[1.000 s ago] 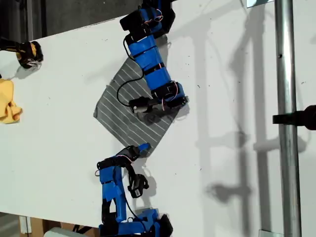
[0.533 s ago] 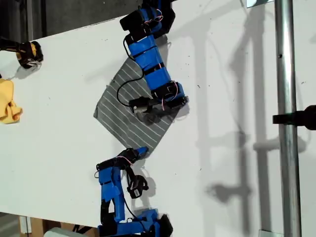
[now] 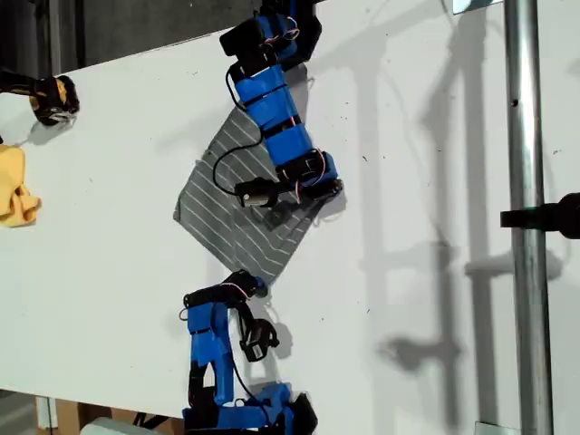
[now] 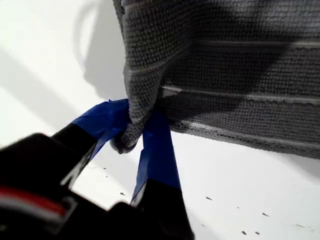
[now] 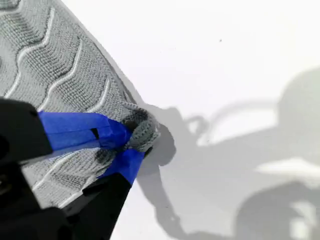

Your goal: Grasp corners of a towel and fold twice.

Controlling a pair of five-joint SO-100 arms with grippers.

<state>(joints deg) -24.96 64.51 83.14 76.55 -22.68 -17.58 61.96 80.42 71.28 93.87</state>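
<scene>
You are at the grasping step of the first fold: both corners are pinched, and nothing is folded over yet. The towel [image 3: 227, 199] lies as a diamond on the white table [image 3: 109, 227], mostly flat, with an arm coming in from the far edge across it and another from the near edge.

My first gripper [image 4: 135, 134] is clenched on a corner [image 4: 125, 142]. The blue-taped jaws are nearly closed, with a bunched tip of grey cloth squeezed between them and the fabric rising away from the table behind it. In the exterior view this looks to be the upper arm, at the towel's right corner.

My second gripper [image 5: 131, 137] is likewise clamped on a corner [image 5: 142, 131], with a small wad of cloth poking out past the tape. It reaches in from the near edge to grip it, which fits the lower arm at the towel's near corner.

Next, I judge, you need to lift both corners together and carry them across to the opposite edge. Keep the two grippers level and evenly spaced so the cloth does not twist. Both holds are thin, right at the tips, so a jerk could pull a corner free.
</scene>
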